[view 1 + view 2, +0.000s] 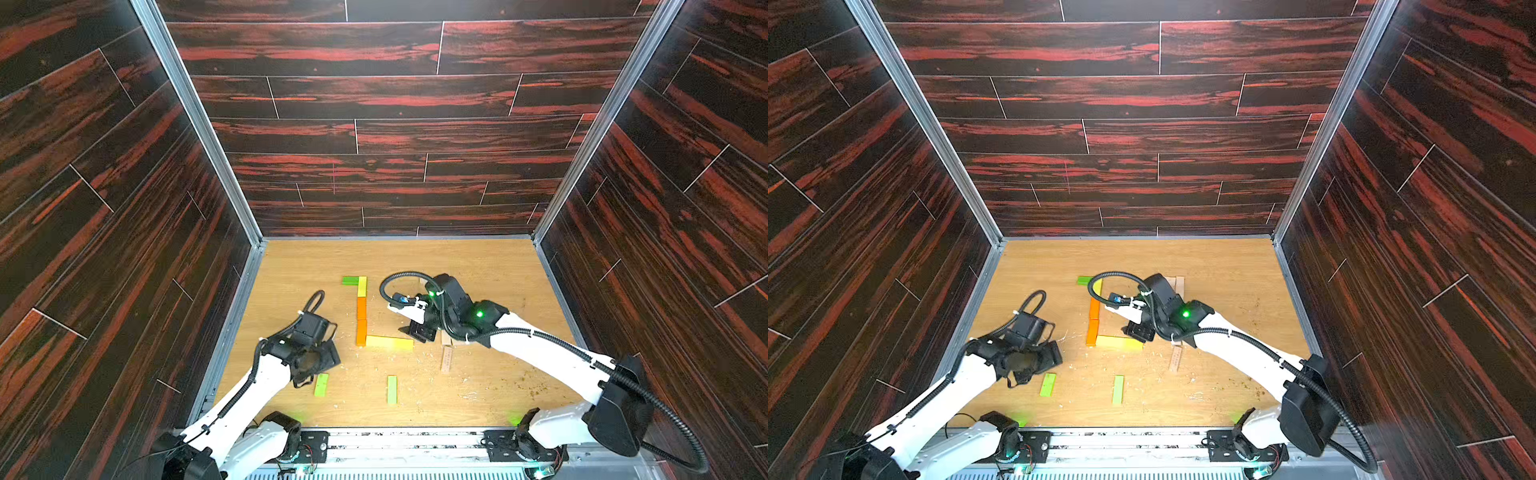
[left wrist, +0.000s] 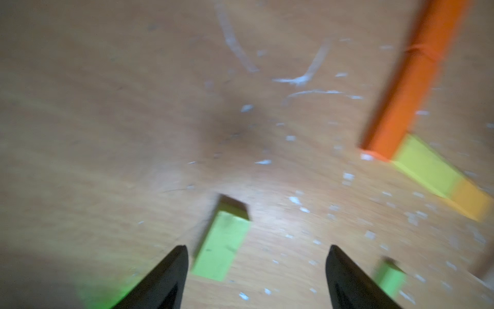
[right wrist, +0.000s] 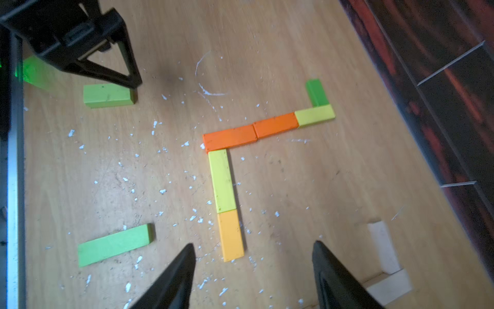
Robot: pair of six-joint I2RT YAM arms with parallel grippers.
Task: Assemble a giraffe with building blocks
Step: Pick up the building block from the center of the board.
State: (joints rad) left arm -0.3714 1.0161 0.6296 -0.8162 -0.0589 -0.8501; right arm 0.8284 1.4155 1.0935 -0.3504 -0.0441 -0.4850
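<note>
6 building blocks (image 1: 361,332) lie flat in the middle of the tabletop (image 1: 478,266), touching end to end. There is a dark green block (image 3: 316,92), a yellow block (image 3: 315,115) and 2 orange blocks (image 3: 275,125). Then the row turns a corner with a long yellow block (image 3: 222,180) and a yellow-orange block (image 3: 231,235). I think this is the giraffe's head, neck and back, with no legs yet.

Nearer the edge where the arms are fixed lie 2 loose ones, the first green block (image 1: 321,385) and the second green block (image 1: 392,390). A plain wooden block (image 1: 446,360) lies by the right arm.

The left gripper (image 2: 258,250) has its fingers apart and holds nothing. It hangs over the first green block, which sits close to 1 finger. That finger could land on the block and push it away.

The right gripper (image 3: 254,247) is also apart and empty, right over the end of the yellow-orange block. A bump there could knock the row crooked.

No box, bowl or tray is in view.
</note>
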